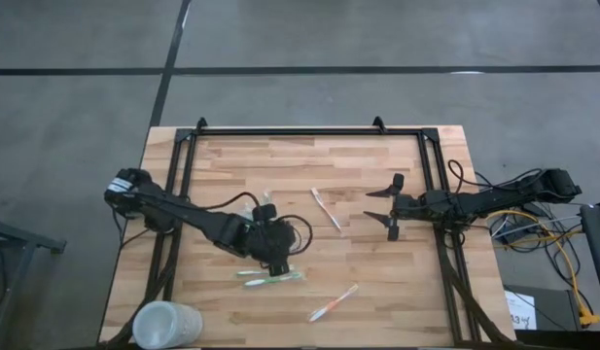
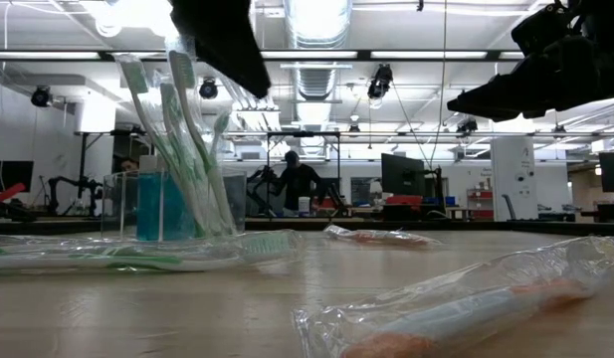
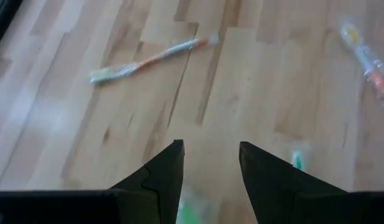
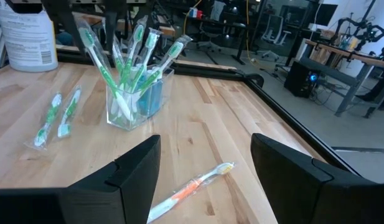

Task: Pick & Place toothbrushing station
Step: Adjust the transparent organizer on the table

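The toothbrushing station (image 4: pixel 137 99), a clear holder with several wrapped green toothbrushes and blue tubes, stands on its base left of the table's middle (image 2: pixel 167 204). My left gripper (image 1: pixel 277 262) hangs open just near of it, slanting down above two wrapped green toothbrushes (image 1: pixel 270 278) that lie flat on the table. In the left wrist view the open fingers (image 3: pixel 210 148) have part of a wrapped green toothbrush between them. My right gripper (image 1: pixel 391 209) waits open at the right, above the table. It holds nothing.
One wrapped orange toothbrush (image 1: pixel 326 208) lies at the table's middle. Another (image 1: pixel 334 303) lies near the front edge. A large white labelled tub stands at the front left corner. A black frame (image 1: pixel 309 133) runs along the far and side edges.
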`<state>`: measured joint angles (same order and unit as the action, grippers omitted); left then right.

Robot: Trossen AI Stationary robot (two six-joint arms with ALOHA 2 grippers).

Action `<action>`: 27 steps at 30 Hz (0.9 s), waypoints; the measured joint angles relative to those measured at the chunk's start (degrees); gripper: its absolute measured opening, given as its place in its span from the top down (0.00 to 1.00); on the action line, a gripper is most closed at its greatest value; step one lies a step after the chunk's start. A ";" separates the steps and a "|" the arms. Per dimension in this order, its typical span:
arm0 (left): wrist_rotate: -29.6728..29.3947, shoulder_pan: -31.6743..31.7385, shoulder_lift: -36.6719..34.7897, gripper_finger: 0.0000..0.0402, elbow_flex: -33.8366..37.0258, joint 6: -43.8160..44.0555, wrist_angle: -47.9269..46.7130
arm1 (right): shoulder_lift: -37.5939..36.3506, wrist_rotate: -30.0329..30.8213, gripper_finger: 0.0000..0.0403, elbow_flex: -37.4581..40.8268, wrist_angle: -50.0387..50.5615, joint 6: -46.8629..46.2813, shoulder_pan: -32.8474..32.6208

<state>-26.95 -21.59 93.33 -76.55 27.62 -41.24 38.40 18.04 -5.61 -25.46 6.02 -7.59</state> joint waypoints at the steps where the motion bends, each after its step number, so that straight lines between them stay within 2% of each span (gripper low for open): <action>1: -0.86 -0.59 -0.24 0.60 -0.04 0.91 -1.63 | 0.02 0.01 0.39 0.00 0.00 0.00 0.00; 5: -5.77 -4.40 -2.76 0.60 -0.39 2.62 -7.02 | 0.02 0.01 0.39 0.00 -0.02 -0.02 0.00; 8: -12.61 -8.30 -6.46 0.60 -1.25 3.08 -9.45 | 0.02 0.01 0.39 0.02 -0.02 -0.01 0.00; 11: -18.62 -12.40 -11.03 0.60 -1.32 11.02 -14.70 | 0.02 0.00 0.39 0.02 -0.02 0.00 0.01; 15: -19.17 -16.68 -15.61 0.60 1.29 30.60 -23.72 | 0.02 0.01 0.39 0.02 -0.02 -0.01 0.02; 17: -18.57 -18.08 -16.36 0.60 4.01 36.50 -24.98 | 0.02 0.01 0.39 0.04 -0.02 0.00 -0.01; 20: -16.38 -18.97 -16.24 0.60 9.56 42.14 -24.06 | 0.02 0.01 0.39 0.04 -0.02 -0.02 0.01; 27: -15.87 -19.12 -16.02 0.60 22.35 55.20 -15.24 | 0.02 0.01 0.39 0.04 -0.02 0.00 0.02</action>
<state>-42.82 -40.71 77.30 -54.21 82.82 -56.48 38.41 18.04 -5.56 -25.47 6.02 -7.57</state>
